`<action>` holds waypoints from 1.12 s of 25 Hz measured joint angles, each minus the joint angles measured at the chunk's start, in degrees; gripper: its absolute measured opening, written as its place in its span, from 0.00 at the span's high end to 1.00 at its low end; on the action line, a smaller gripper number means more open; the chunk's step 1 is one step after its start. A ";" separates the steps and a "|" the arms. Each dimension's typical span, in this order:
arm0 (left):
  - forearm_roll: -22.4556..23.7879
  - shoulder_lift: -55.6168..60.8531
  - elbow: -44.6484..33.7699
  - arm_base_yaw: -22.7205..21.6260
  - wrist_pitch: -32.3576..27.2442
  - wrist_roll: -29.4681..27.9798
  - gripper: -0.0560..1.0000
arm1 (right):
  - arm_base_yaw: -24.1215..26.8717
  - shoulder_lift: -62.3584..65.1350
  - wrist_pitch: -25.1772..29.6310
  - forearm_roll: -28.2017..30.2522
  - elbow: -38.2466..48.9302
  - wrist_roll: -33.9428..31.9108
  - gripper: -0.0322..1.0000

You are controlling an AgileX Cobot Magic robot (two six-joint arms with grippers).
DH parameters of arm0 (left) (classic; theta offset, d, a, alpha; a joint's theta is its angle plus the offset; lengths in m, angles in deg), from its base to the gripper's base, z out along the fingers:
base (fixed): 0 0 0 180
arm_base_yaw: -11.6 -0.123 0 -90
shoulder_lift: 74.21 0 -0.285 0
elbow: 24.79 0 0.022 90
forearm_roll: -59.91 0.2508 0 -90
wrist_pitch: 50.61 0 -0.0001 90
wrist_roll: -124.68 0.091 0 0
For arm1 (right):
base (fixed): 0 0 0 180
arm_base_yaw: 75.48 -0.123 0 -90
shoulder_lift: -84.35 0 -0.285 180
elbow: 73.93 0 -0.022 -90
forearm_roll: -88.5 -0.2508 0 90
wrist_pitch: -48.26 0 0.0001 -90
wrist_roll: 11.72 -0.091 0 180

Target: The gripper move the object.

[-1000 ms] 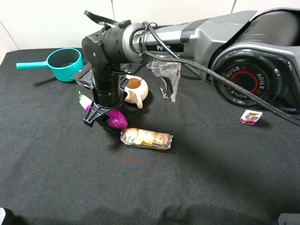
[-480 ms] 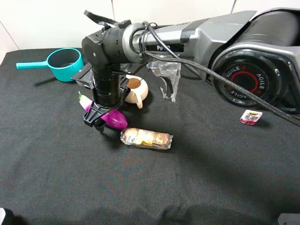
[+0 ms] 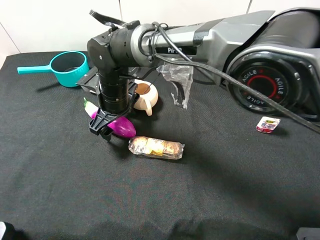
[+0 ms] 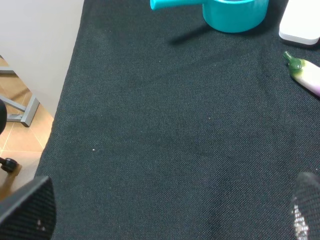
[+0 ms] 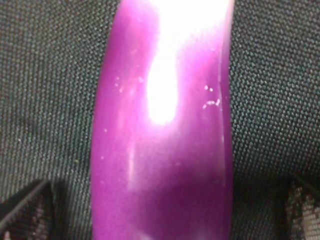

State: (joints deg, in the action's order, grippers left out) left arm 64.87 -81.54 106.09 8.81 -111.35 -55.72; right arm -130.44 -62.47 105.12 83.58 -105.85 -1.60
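Observation:
The magenta-purple eggplant (image 3: 121,126) lies on the black cloth, its white neck and green tip (image 3: 88,105) pointing back left. My right gripper (image 3: 106,127) reaches across from the right and points straight down over it. In the right wrist view the eggplant (image 5: 160,125) fills the frame. The fingertips (image 5: 25,212) stand on either side of it, with cloth showing between them and the eggplant, so the gripper is open. My left gripper (image 4: 165,220) is open and empty above bare cloth. The eggplant's stem end (image 4: 306,74) shows far off in the left wrist view.
A clear-wrapped snack roll (image 3: 156,147) lies just right of the eggplant. A cream cup (image 3: 145,96) sits behind, and crumpled clear plastic (image 3: 177,80) hangs from my right arm. A teal saucepan (image 3: 67,67) is back left, also seen in the left wrist view (image 4: 232,11). A small red packet (image 3: 267,124) is at the right.
The eggplant's fat end lies as before on the cloth. The right gripper has hardly moved over it.

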 joint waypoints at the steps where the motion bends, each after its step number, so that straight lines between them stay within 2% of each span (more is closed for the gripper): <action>1: 0.00 0.00 0.00 0.00 0.00 0.00 0.01 | 0.00 0.42 0.06 0.00 0.00 0.00 0.30; 6: 0.00 0.00 0.00 0.00 0.00 0.00 0.01 | 0.00 4.18 0.81 0.09 0.00 0.00 0.30; 14: 0.00 0.00 0.00 0.00 0.00 0.00 0.01 | 0.83 9.53 4.89 2.55 -0.07 -0.26 0.30; 20: 0.00 0.00 0.00 0.00 0.00 0.00 0.01 | 4.58 12.89 8.94 2.88 -0.11 -1.09 0.30; 28: 0.00 0.00 0.00 0.00 0.00 0.00 0.01 | 12.01 16.65 12.73 3.46 -0.13 -1.13 0.30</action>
State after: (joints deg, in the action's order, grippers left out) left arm 64.87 -81.54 106.09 8.81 -111.35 -55.72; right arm -118.42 -45.82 117.85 87.04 -105.98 -2.73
